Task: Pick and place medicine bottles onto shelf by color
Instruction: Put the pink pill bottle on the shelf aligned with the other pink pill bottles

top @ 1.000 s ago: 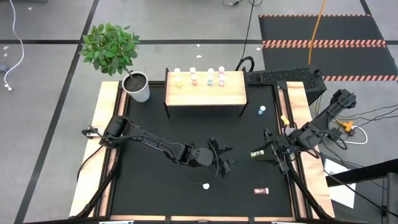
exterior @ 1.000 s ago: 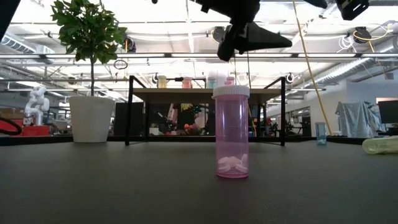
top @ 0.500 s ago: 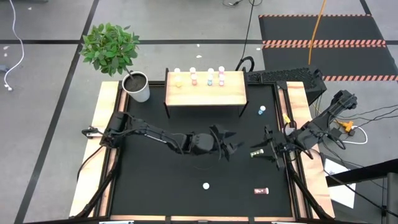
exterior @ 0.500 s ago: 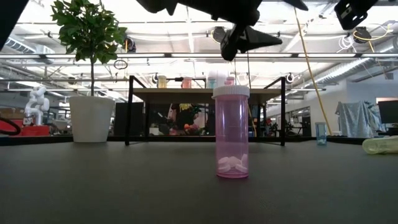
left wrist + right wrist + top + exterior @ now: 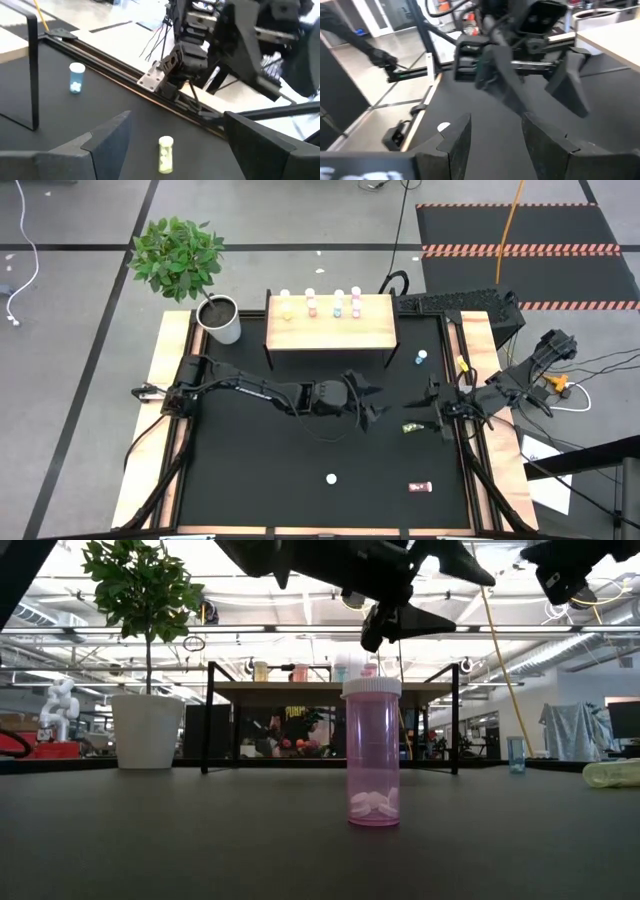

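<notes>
The wooden shelf (image 5: 330,323) stands at the table's far side with several white-capped bottles on top: yellow (image 5: 285,305), pink (image 5: 310,304), blue (image 5: 337,305), pink (image 5: 356,302). A yellow-olive bottle (image 5: 412,427) lies on its side on the black mat; it also shows in the left wrist view (image 5: 166,154). A pink bottle (image 5: 372,752) stands upright near the front (image 5: 331,478). A blue bottle (image 5: 421,357) stands at the right. My left gripper (image 5: 370,406) is open, left of the yellow bottle, above the mat. My right gripper (image 5: 432,412) is open just beyond it.
A potted plant in a white pot (image 5: 222,318) stands at the far left corner. Another pink bottle (image 5: 420,487) lies on its side near the front right. The two grippers face each other closely at the table's right middle. Wooden rails (image 5: 170,380) border the mat.
My left gripper has gone toward the far edge and to the right, away from the upright pink bottle and toward the shelf. My right gripper has shifted a little toward the far edge. No bottle has moved.
</notes>
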Robot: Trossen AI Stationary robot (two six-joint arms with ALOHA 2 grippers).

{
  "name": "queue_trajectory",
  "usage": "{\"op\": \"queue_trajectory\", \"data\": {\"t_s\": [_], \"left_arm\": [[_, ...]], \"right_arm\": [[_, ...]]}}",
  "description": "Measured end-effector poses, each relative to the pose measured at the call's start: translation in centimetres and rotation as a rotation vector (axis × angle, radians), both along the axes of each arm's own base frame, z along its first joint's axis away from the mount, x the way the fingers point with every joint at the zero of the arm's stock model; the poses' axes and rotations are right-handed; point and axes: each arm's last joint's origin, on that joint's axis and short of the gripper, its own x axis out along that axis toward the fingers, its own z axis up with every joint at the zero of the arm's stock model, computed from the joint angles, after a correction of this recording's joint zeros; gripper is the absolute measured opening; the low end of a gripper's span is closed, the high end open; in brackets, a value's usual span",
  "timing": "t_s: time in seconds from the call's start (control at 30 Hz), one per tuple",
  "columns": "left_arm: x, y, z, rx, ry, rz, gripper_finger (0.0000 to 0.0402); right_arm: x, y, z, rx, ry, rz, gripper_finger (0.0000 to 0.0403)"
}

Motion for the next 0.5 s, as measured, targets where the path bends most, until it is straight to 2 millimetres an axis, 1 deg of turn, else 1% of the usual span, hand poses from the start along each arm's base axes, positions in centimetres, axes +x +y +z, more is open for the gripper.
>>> {"op": "queue_trajectory", "data": {"t_s": [0.13,0.27,0.37,0.5], "left_arm": [[0.1,1.0,0.0,0.056,0.011,-0.005,0.031],[0.1,3.2,0.3,0.044,0.017,-0.066,0.031],[-0.7,5.1,1.8,0.085,0.042,-0.092,0.031],[-2.3,8.0,4.5,0.211,0.067,-0.13,0.031]], "right_arm": [[0.4,-0.8,-0.1,-0.006,0.009,-0.071,0.0169],[0.8,-1.8,-0.1,-0.005,0.009,-0.156,0.0169],[1.0,-2.4,-0.1,-0.005,0.009,-0.211,0.0169],[1.3,-3.1,-0.2,0.009,0.014,-0.273,0.0169]]}}
